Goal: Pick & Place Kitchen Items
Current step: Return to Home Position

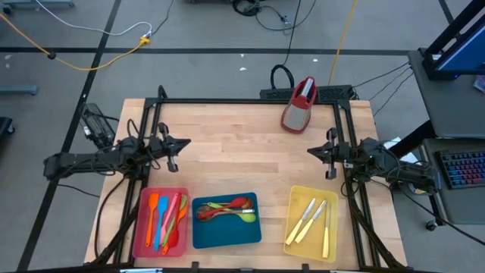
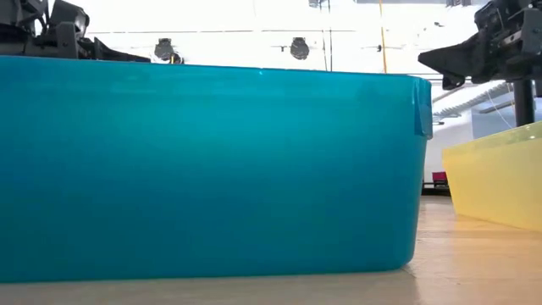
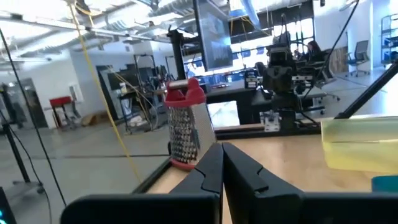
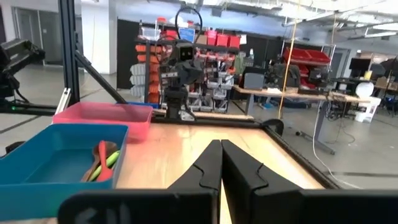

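Observation:
Orange, blue, red and green spatulas [image 1: 165, 220] lie in the red tray [image 1: 144, 231]. Green, red and brown spoons [image 1: 226, 209] lie in the blue tray [image 1: 226, 235]. Cream knives [image 1: 311, 221] lie in the yellow tray [image 1: 333, 199]. My left gripper [image 1: 184, 142] stands shut at the table's left side, above the board and pointing toward the right. My right gripper [image 1: 312, 151] stands shut at the right side, pointing toward the left. Nothing sits between either pair of fingers [image 3: 219, 168] [image 4: 219, 163].
A red-topped metal grater [image 1: 300, 105] stands near the table's far edge, right of the middle. A black frame [image 1: 250, 100] runs along the table's far, left and right sides. Bare wood lies between the two grippers. A keyboard [image 1: 464, 168] lies beyond the right edge.

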Available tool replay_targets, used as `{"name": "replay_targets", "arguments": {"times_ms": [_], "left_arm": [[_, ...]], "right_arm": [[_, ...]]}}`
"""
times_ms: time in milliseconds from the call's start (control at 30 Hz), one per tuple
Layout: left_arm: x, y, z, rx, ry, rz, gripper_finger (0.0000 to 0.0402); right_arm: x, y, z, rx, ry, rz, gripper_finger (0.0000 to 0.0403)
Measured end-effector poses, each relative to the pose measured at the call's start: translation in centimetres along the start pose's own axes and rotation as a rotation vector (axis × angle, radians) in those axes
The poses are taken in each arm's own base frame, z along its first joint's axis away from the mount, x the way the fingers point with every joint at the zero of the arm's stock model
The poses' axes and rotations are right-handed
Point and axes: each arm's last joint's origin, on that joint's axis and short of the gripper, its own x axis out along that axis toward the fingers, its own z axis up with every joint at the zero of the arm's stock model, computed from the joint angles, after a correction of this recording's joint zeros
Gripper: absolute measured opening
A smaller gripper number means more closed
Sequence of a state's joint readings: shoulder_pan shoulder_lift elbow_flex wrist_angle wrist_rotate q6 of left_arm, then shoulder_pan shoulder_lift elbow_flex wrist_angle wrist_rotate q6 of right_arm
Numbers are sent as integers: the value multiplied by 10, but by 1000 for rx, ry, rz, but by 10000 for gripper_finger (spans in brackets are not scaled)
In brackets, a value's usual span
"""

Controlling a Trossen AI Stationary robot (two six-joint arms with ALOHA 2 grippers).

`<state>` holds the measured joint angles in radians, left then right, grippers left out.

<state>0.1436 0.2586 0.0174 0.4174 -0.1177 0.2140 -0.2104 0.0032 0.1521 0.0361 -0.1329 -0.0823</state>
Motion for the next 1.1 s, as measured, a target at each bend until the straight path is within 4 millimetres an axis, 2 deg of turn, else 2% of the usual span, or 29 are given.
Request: {"name": "replay_targets", "arguments": {"times_ms": [167,400,800,1100], "left_arm": [[0,2,-2,-33,22,11,10],[0,3,-3,-116,27,18,27],[0,3,-3,-159,29,18,3],[0,3,-3,-159,29,18,33]], "right_arm": [[3,1,-11,8,-55,-4,0],[3,0,-6,-18,-134,-12,0],[3,0,-6,-26,-133,-13,5],[3,0,-6,-26,-133,-13,8]]}}
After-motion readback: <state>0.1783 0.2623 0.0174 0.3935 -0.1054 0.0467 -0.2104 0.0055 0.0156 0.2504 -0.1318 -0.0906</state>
